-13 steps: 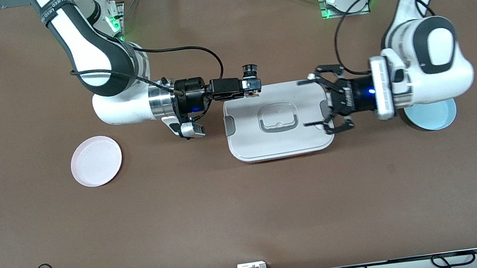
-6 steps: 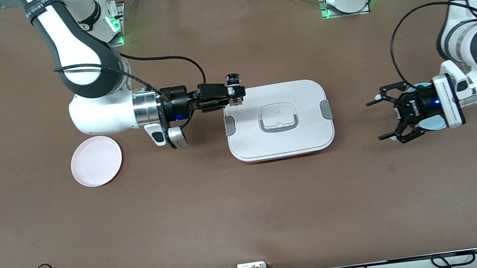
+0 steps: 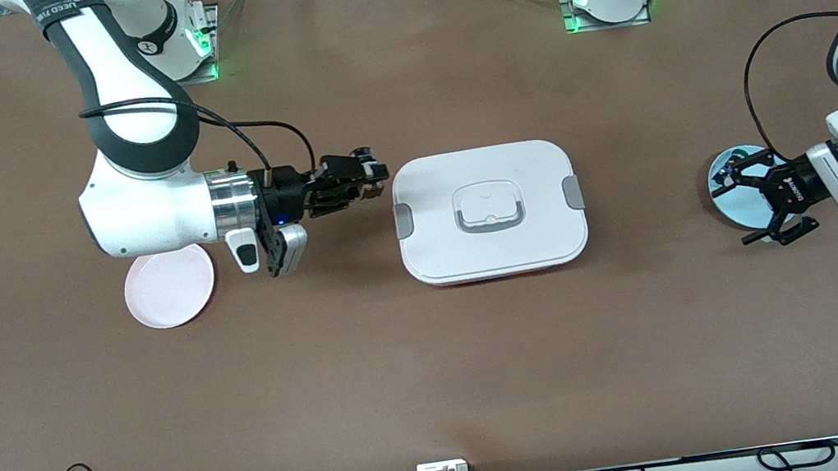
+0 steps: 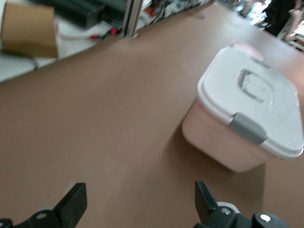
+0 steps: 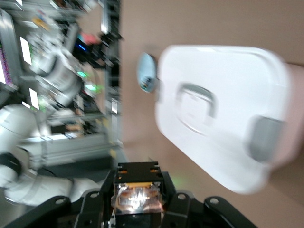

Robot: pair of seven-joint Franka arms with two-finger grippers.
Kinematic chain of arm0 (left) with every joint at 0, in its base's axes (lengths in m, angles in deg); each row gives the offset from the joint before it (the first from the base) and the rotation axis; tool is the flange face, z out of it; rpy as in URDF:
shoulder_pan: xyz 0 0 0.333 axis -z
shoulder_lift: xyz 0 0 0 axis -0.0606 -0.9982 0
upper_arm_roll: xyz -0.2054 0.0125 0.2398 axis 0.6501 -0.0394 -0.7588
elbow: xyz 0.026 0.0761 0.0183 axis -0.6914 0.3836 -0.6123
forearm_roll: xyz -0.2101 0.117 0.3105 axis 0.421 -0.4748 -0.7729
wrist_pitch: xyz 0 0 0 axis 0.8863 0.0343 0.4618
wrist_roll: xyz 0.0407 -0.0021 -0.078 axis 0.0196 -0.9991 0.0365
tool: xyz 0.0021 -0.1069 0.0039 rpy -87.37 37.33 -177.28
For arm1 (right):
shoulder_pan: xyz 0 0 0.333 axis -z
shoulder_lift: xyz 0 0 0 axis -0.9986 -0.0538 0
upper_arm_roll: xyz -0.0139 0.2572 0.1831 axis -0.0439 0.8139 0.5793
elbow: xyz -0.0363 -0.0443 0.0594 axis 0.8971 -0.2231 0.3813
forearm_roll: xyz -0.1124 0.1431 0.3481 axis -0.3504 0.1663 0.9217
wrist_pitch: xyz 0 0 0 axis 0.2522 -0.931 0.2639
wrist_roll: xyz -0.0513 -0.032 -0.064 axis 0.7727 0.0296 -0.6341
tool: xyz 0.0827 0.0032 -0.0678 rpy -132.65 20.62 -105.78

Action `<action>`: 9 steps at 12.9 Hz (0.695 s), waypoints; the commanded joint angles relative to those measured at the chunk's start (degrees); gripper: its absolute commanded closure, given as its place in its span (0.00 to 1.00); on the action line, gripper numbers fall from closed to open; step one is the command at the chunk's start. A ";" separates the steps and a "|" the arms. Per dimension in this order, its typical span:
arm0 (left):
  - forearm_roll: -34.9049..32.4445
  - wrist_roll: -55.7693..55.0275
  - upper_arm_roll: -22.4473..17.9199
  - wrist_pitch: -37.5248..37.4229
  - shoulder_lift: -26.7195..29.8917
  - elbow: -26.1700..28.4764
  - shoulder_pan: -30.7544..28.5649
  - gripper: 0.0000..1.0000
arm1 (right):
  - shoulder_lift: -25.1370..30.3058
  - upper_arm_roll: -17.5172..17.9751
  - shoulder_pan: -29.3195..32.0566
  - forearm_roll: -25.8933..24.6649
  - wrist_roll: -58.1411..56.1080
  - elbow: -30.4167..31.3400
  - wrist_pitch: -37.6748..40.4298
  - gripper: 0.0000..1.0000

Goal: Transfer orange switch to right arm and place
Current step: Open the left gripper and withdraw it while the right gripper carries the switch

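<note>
Right end effector (image 3: 368, 175) is clamped on the orange switch (image 3: 365, 162), held in the air just beside the white lidded box (image 3: 489, 212), over bare worktop (image 3: 438, 365) at the box's edge toward the right arm's end. The right wrist view shows the switch (image 5: 137, 197) pinched between the fingers, coppery-orange face toward the camera, with the box (image 5: 223, 128) lying ahead of it. Right arm (image 3: 130, 137) reaches in roughly level, its wrist over the rim of the pink plate (image 3: 169, 288).

Left end effector (image 3: 758, 197) has its fingers spread wide with nothing between them. It hangs over the light blue plate (image 3: 727, 181) at the left arm's end of the worktop, well apart from the box. The left wrist view shows both fingertips (image 4: 71, 204) apart over bare worktop, and the box (image 4: 247, 128) farther off with its grey latch (image 4: 247, 129) facing the camera.

The box sits mid-worktop, lid on, handle (image 3: 488, 207) recessed in the lid, a grey latch on each short side. The pink plate lies toward the right arm's end, the blue plate toward the left arm's end, both about level with the box. In the right wrist view the blue plate (image 5: 146, 71) shows just past the box's edge.
</note>
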 commanded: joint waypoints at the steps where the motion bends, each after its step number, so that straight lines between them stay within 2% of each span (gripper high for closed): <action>1: -9.73 -12.27 -1.61 3.28 0.16 -2.48 0.23 0.00 | 2.71 0.77 3.61 -8.86 -0.81 1.45 5.24 0.75; 3: -18.77 -17.55 -2.31 4.43 0.43 -5.02 0.23 0.00 | 2.98 0.69 5.54 -14.75 -2.56 1.45 8.23 0.75; 5: -27.83 -30.61 -2.32 5.23 1.48 -7.48 0.23 0.00 | 2.81 0.69 7.39 -20.46 -6.24 2.06 9.30 0.75; 9: -36.64 -44.88 -2.23 3.74 6.48 -7.67 2.86 0.00 | 2.45 0.69 9.77 -36.53 -16.08 4.00 8.86 0.75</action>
